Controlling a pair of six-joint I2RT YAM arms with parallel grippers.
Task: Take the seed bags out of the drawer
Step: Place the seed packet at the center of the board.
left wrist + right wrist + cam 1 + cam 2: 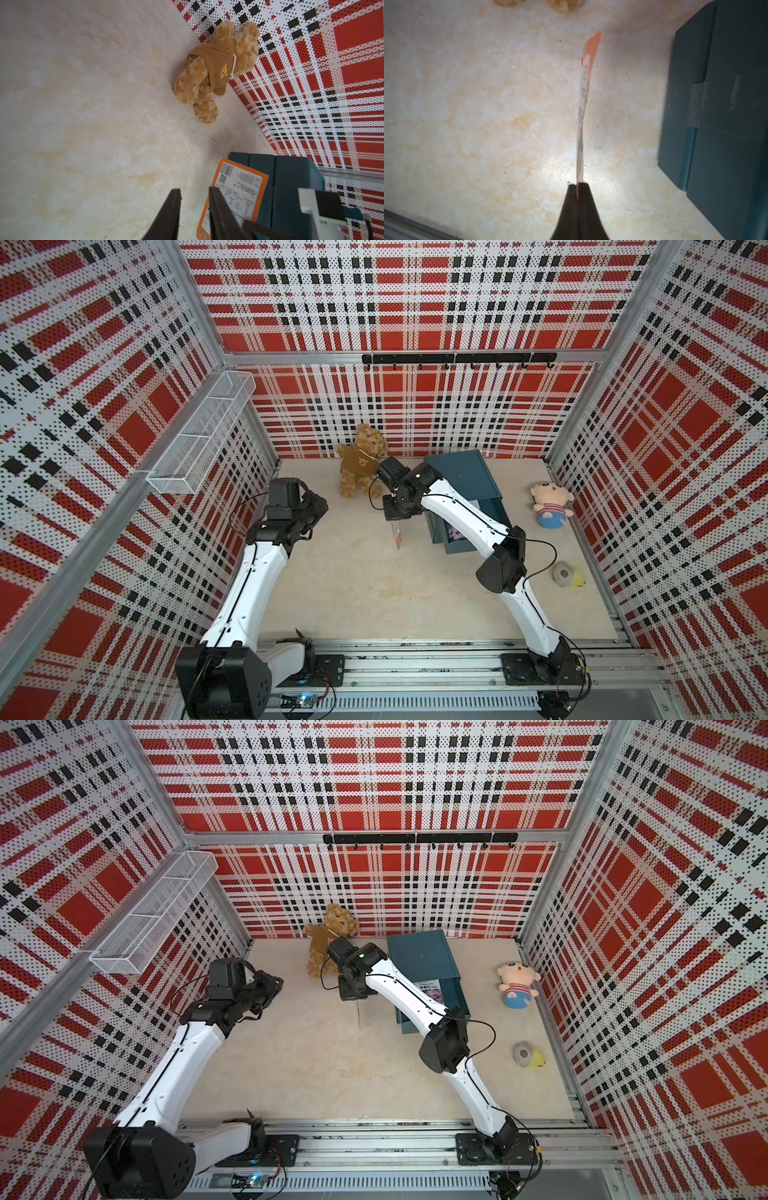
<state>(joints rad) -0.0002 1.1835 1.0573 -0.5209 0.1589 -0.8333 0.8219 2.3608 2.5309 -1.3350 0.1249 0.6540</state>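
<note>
Top views: left arm base (224, 680) sits nearest, well apart from the box (463, 472). Left gripper (318, 510) is in the air, well off the box's bear side. Right gripper (395, 519) is just beside the box on that same side, with the orange bag (397, 536) hanging edge-on under it. Drawer (459, 545) stands open at the box front, with a second bag (432, 992) flat inside, purple flowers up. Bear (361, 460) is at the back wall, near the box.

Left wrist: jaws narrowly apart, nothing between them. Orange bag's barcode side shows in front of the box.

Right wrist: jaws pinched tight on the orange bag's edge. Can't tell if its far end touches the table (488, 124).
</note>
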